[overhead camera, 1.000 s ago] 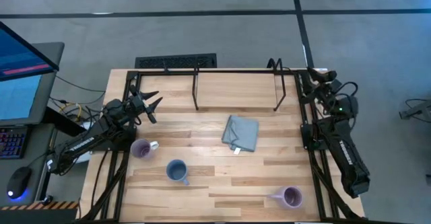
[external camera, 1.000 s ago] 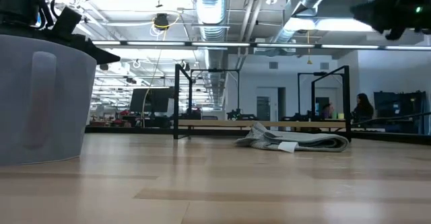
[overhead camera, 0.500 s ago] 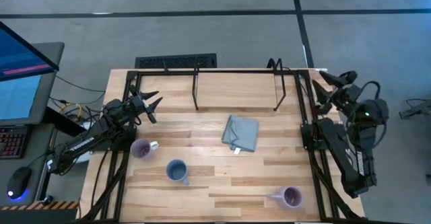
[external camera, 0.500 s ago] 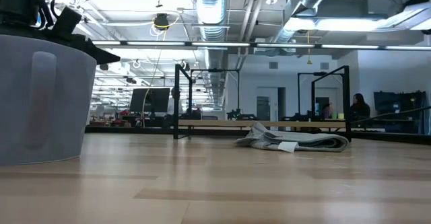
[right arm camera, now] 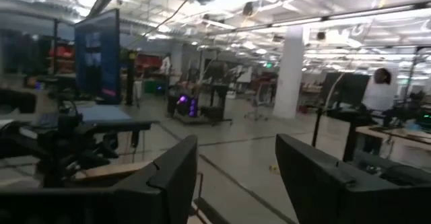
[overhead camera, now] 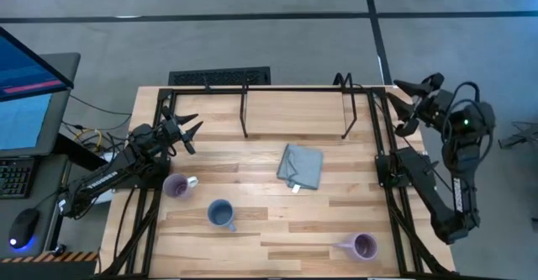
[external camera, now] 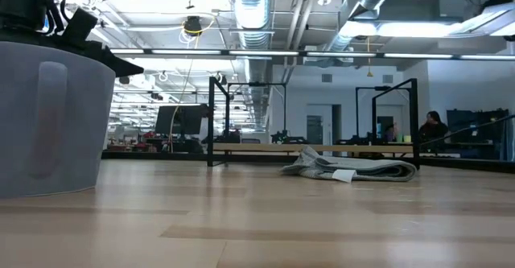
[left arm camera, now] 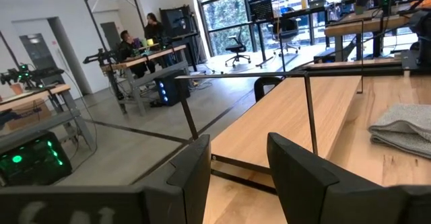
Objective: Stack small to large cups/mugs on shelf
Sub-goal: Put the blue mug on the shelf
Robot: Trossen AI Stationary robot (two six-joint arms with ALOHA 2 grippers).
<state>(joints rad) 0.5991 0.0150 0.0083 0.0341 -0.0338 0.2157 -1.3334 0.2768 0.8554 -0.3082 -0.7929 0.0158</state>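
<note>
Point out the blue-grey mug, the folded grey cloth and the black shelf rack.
Blue-grey mug (overhead camera: 220, 213), high view, its open mouth.
Grey cloth (overhead camera: 301, 166), high view, middle of the fold.
Shelf (overhead camera: 294, 89), high view, its far top rod.

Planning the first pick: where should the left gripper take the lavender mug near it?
Probably by the rim, from above: the lavender mug stands upright, mouth open, handle toward the table's middle. Grip the wall away from the handle. The left gripper is open nearby.
</note>
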